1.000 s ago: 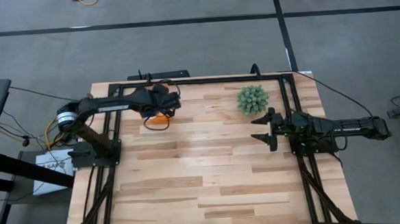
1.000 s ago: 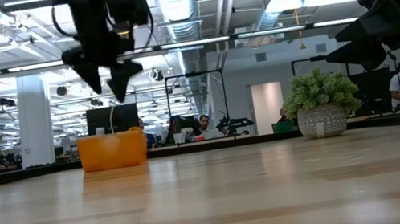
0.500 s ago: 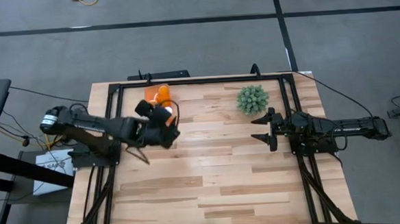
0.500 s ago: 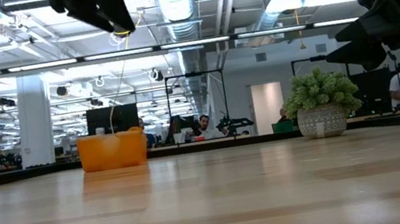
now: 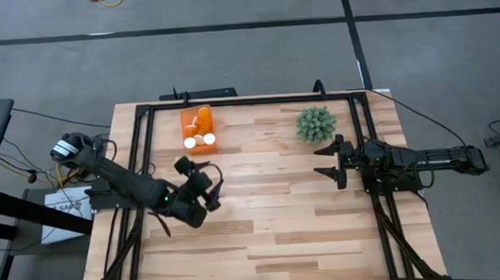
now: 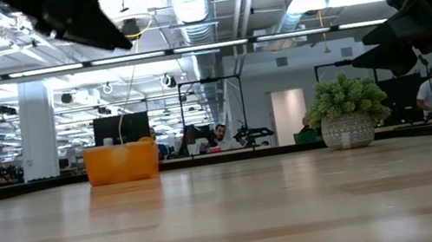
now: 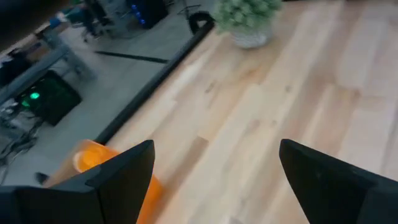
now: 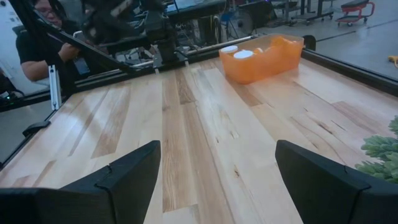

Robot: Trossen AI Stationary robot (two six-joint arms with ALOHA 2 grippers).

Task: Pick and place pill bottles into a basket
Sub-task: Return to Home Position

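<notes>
Bottles first: from above we see the pill bottles (image 5: 209,139) bunched inside the basket (image 5: 182,126) near an edge of the table (image 5: 272,233), with none loose on the wood, so we judge the packing done and only the retreat left; the left gripper (image 5: 204,178) hangs empty near the basket, and the right gripper (image 5: 323,162) is well apart from it, beyond the plant (image 5: 315,124). Level with the tabletop, we find bare boards before the basket and both arms high above them. Through each wrist camera we see that arm's fingers (image 7: 112,180) spread wide with nothing between, and broad open wood around the basket.
</notes>
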